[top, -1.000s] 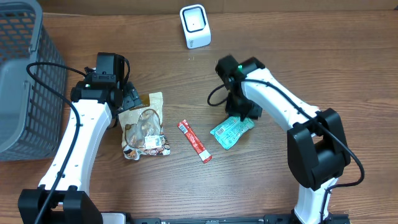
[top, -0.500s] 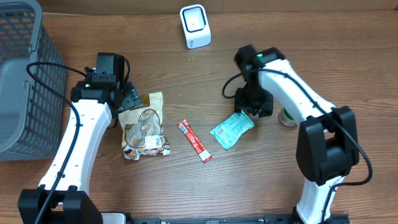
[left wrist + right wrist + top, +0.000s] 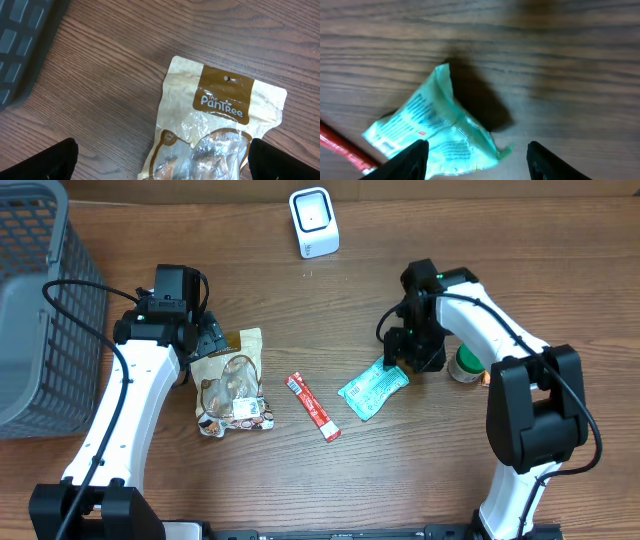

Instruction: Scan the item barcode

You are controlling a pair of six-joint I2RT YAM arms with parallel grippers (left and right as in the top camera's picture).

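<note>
Green crinkled packet (image 3: 435,130) flat on the wooden table (image 3: 420,470), just below and ahead of the right claw (image 3: 477,162), one corner reaching toward the gap between the tips. Fingers of that claw apart, clamped on nothing. Red stick (image 3: 314,407) past the packet, on the side away from the claw. Small green-topped jar (image 3: 465,364) just beside the claw. White scanner (image 3: 314,222) well apart, up the table. Left claw (image 3: 165,160) spread wide over a tan PanTree pouch (image 3: 220,125), gripping nothing. Grey basket (image 3: 25,45) off to its left.
</note>
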